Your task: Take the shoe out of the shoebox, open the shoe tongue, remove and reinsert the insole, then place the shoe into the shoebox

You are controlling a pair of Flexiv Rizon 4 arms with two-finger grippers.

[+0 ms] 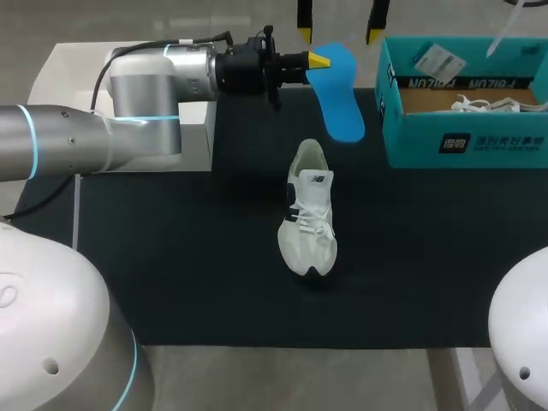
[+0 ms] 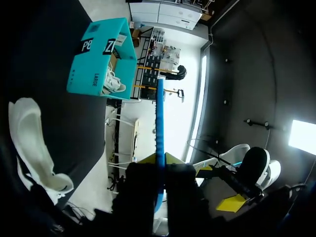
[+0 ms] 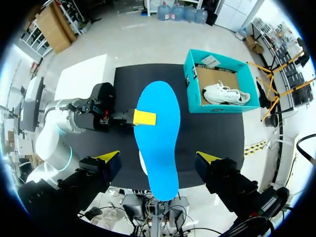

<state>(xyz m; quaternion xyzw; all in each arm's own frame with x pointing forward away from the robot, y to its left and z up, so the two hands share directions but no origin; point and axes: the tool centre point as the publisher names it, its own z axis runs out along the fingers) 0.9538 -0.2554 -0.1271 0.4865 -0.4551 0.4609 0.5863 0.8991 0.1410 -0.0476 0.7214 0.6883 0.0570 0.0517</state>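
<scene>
Left gripper (image 1: 315, 62) is clamping the blue insole (image 1: 341, 98) by its edge near one end, holding it out flat just past the heel of the shoe (image 1: 310, 214). The shoe is sitting upright on the table (image 1: 214, 282), toe pointing back toward the robot. It's looking pale white-green, with the laces slack and the tongue pulled up, so the opening is gaping nicely.

For putting the insole back, I'm thinking tip the free end down into the opening, slide it toward the toe, then press the heel flat last. Going in crooked is probably going to buckle it.

Right gripper (image 1: 340, 19) is hanging above the insole with its fingers wide apart, gripping nothing. I'd use it to pin the shoe.

Right of the shoe, the teal shoebox (image 1: 462, 141) is sitting open with a second shoe (image 1: 488, 104) inside.
</scene>
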